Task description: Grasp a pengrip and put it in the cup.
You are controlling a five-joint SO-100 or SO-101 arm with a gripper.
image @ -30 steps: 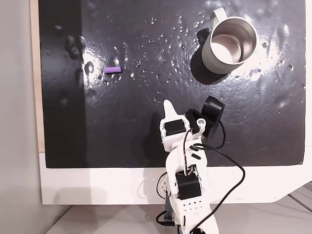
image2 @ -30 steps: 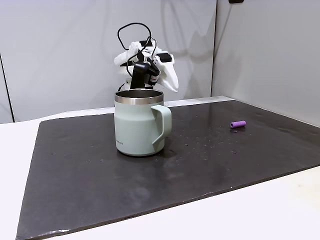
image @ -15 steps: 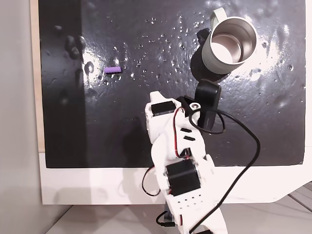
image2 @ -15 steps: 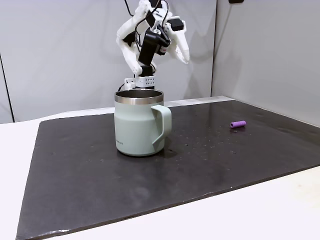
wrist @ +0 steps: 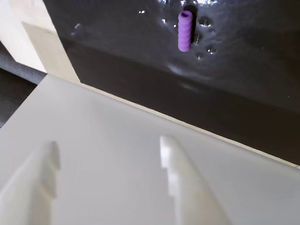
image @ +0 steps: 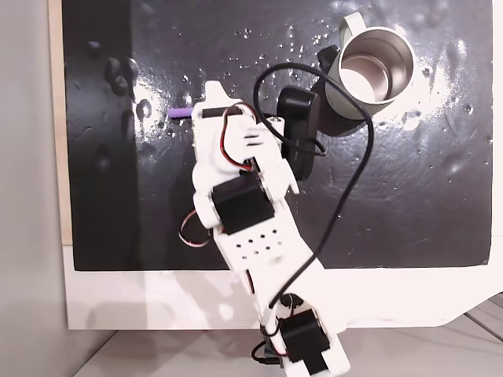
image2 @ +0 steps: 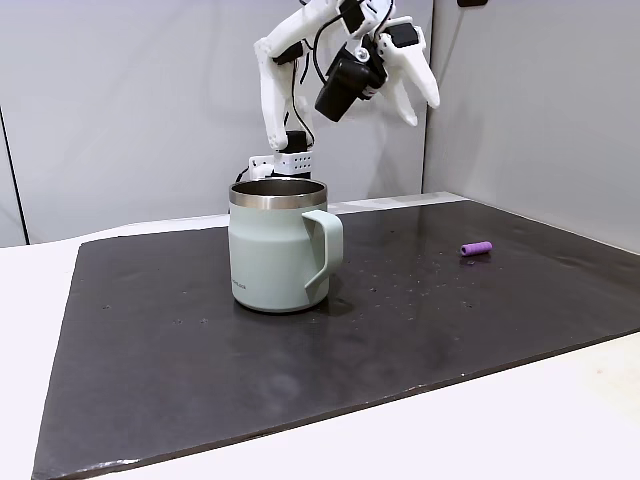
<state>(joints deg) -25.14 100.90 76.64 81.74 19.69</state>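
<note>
Pengrip (image2: 476, 248), 1 in number, purple and ribbed, lying flat on the black mat (image2: 400, 330), well apart from the cup (image2: 279, 245). Cup: 1 pale grey-green mug, upright near the mat's far right corner in the fixed view from above (image: 369, 72); its steel interior appears empty. Gripper (image2: 420, 95) raised high above the mat, white fingers (wrist: 187, 187) spread apart and holding nothing, the pengrip ahead of them in the wrist view (wrist: 184, 31).
</note>
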